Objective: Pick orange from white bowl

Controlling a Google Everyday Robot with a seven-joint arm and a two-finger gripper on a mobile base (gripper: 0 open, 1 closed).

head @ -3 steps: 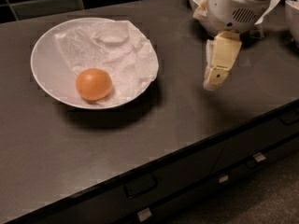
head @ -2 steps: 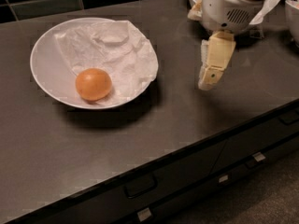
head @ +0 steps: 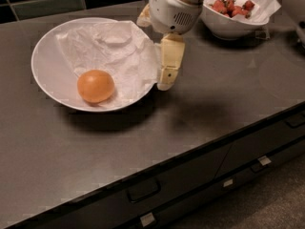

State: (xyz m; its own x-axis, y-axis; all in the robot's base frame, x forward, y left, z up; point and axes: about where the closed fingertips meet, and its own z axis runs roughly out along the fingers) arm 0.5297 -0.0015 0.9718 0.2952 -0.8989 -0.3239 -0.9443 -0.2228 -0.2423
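Note:
The orange (head: 96, 86) lies in the front part of the wide white bowl (head: 45, 75), on crumpled white paper (head: 114, 51). The bowl stands on the dark countertop at the left. My gripper (head: 167, 78) hangs from the white arm (head: 174, 6) just right of the bowl's right rim, its cream fingers pointing down, above the counter. It holds nothing and is apart from the orange.
A deeper white bowl (head: 228, 27) with red strawberries (head: 231, 5) stands at the back right. The dark counter (head: 228, 94) has its front edge running from lower left to right, with drawers and handles (head: 143, 190) below. Dark tiles line the back wall.
The gripper has moved left, from the counter's middle-right to right beside the bowl's rim. The arm no longer blocks the view, so the strawberry bowl now shows. The orange has not moved.

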